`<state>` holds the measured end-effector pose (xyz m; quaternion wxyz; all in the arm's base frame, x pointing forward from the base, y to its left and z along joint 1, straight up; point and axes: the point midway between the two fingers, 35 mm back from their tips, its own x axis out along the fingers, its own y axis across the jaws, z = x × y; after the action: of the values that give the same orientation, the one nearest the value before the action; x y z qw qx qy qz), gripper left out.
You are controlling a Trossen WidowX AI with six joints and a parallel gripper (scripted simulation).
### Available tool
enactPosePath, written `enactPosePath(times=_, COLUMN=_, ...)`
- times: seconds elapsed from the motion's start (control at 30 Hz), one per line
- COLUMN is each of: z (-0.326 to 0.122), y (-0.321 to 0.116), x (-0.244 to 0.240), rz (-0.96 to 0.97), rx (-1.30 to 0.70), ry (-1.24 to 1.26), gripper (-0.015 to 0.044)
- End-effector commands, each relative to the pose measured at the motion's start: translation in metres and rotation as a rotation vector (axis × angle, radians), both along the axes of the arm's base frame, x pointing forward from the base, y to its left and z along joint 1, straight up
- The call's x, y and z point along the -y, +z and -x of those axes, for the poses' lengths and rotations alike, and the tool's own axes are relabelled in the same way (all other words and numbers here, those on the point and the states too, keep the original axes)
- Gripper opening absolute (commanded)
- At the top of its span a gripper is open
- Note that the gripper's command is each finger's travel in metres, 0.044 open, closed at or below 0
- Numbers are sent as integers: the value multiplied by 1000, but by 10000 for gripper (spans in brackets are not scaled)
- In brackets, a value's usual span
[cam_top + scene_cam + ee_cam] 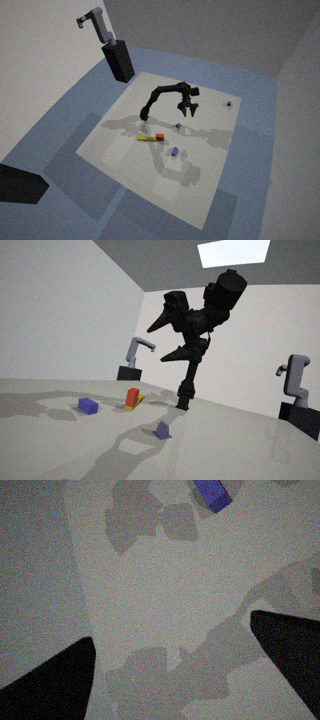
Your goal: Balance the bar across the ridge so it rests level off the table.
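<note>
The yellow bar (146, 138) (141, 397) lies flat on the table, with a red block (159, 136) (132, 397) on one end. The ridge, a small blue-grey wedge (178, 125) (162, 430) on a wider foot, stands upright on the table apart from the bar, with nothing on it. My gripper (188, 116) (154, 345) (174, 632) is open and empty, high above the table and away from the bar. The bar and the ridge do not show clearly in the wrist view.
A blue block (174, 151) (87, 406) (212, 492) lies on the table near the bar's red end. A small blue cube (229, 103) lies near a far table corner. Grey arms (99, 25) (295, 376) on black pedestals stand beyond the table.
</note>
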<state>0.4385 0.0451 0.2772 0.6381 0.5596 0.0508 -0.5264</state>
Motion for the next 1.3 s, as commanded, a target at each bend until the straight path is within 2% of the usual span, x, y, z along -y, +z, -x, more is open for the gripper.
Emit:
enactPosePath(times=0.0, z=0, y=0, x=1, rz=-1, rx=-1, ry=-2, gripper=374)
enactPosePath(times=0.07, z=2, y=-2, x=9, rz=-11, rx=-13, ry=-15, gripper=321)
enactPosePath(times=0.1, z=3, y=-3, x=15, rz=-19, rx=-22, ry=-24, gripper=315)
enactPosePath(times=0.7, z=45, y=-28, x=110, rz=-183, rx=-155, ry=-202, gripper=315)
enactPosePath(times=1.27, z=104, y=-51, x=174, rz=-375, rx=-230, ry=-368, gripper=315)
